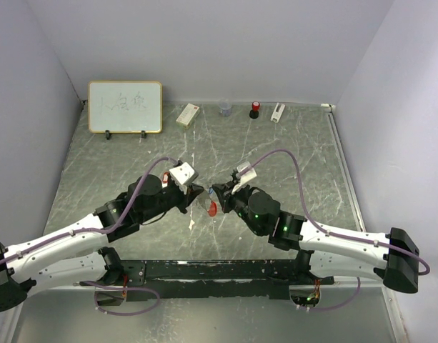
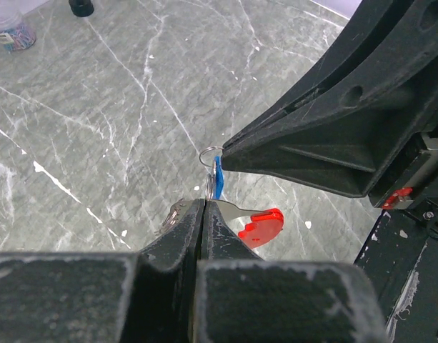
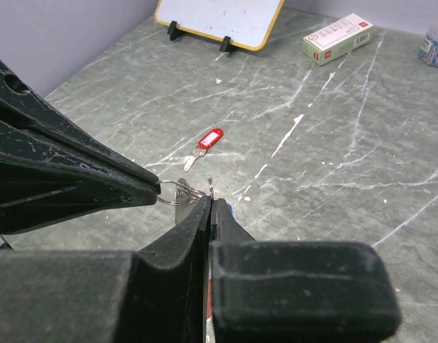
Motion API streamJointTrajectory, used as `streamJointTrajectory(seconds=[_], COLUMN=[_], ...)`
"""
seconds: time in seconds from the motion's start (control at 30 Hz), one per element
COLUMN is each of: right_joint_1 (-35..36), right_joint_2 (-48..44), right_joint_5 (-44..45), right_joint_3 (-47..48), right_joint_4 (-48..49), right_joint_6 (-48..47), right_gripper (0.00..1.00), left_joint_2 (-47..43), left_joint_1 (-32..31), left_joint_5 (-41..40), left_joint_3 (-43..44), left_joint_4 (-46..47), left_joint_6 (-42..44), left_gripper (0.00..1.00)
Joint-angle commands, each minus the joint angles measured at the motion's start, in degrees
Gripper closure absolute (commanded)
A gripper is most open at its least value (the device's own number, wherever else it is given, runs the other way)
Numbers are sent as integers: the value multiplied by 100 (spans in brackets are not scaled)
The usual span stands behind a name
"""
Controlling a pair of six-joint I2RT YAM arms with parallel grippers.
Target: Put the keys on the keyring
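Both grippers meet above the middle of the table. My left gripper (image 2: 204, 203) (image 1: 201, 190) is shut on the keyring (image 3: 177, 194), a thin grey ring. Its metal tab and red fob (image 2: 262, 226) (image 1: 213, 209) hang beside the jaws. My right gripper (image 3: 210, 199) (image 1: 214, 191) is shut on a small ring (image 2: 210, 153). The blue key (image 2: 218, 179) dangles from that ring, touching the keyring. The red-headed key (image 3: 207, 140) lies flat on the table beyond the grippers, apart from both.
A small whiteboard (image 1: 125, 106) stands at the back left. Along the back wall are a white and red box (image 1: 188, 115), a clear jar of clips (image 1: 224, 108), a small red and black object (image 1: 255, 108) and a white item (image 1: 277, 112).
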Motion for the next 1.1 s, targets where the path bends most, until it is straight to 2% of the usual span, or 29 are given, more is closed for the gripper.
streamJointTrajectory(seconds=[0.0,0.33,0.7,1.07], right_joint_1=[-44,-41,-36,-40], right_joint_2=[-94,-396,-165,-49], right_joint_5=[29,-190,-809,-678], right_joint_3=[-11,-104,-79,-30], right_joint_4=[-12,189,428,326], right_joint_6=[121,-58,-195,4], right_gripper=[100,100,100,100], left_joint_2=[-145,-61,26,-117], left_joint_1=[25,30,30,30], left_joint_5=[92,15,-71,-96], left_joint_3=[-19,-11,3,-41], left_joint_4=[336,327,422,439], left_joint_6=[48,-1,-19,-28], left_gripper=[93,93,93,93])
